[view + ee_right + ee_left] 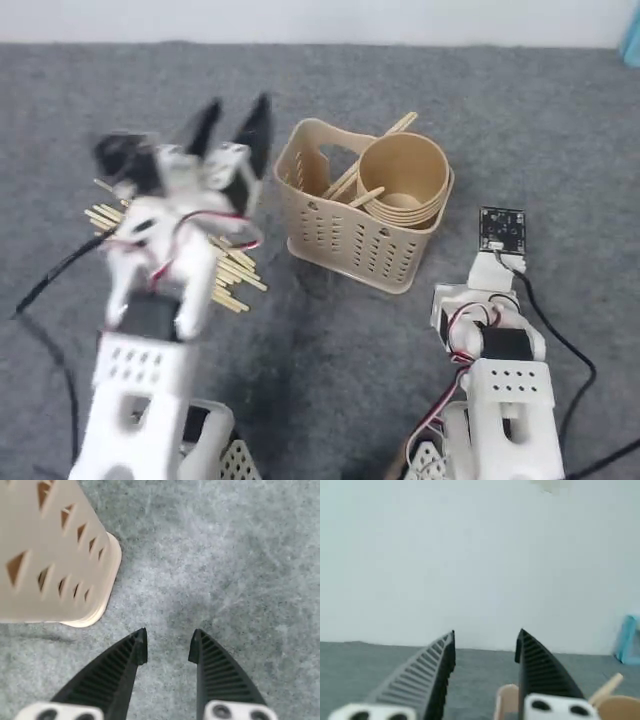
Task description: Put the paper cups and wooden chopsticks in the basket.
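Left gripper (pixel 232 122): I see its black ribbed fingers spread apart with nothing between them. It is held high over the table and tipped up toward the pale wall, which I judge to be a travel height.
Right gripper (pixel 167 645): jaws apart and empty, aimed down at the grey carpet (pixel 240 555) just beside a lower corner of the basket. I read this as parked out of the left arm's way.
Loose wooden chopsticks (pixel 238 272): a fanned pile of pale sticks on the carpet under the left arm, near the basket but not touching it. I judge these are the work left.
Beige perforated plastic basket (pixel 345 235): upright between the two arms, so I can reach it with either one.
Stacked tan paper cups (pixel 402 182): nested upright inside the basket, on the right arm's side. A few slanted chopsticks (pixel 398 128) lean beside them, poking over the rim.
High view adds: the pile, the basket's contents and both arms together.
Left wrist view adds: the gripper's upward tilt, and a pale blue object (pixel 631 641) by the wall.
Right wrist view adds: the strip of carpet between the basket's foot and the right fingers.
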{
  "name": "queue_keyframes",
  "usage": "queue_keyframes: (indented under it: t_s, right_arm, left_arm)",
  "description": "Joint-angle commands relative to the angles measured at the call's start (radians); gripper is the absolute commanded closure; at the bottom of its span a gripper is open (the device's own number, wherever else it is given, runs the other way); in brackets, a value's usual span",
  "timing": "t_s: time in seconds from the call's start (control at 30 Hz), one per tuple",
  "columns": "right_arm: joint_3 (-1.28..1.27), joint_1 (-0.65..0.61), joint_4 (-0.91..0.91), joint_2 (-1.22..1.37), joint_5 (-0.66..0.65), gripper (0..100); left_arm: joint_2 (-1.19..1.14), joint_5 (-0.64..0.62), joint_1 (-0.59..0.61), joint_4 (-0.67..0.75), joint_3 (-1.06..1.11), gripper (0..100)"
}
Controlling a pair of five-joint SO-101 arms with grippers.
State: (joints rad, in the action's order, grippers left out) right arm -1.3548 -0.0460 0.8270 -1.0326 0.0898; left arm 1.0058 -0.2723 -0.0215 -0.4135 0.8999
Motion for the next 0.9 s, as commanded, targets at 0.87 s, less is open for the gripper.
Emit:
queue_keyframes:
  t_s: [0.87]
  right_arm:
    - [1.292,-0.035,0.774,0.174,0.114,84.0]
  left_arm:
    - [0.681,0.098,0.52,-0.542,0.739,81]
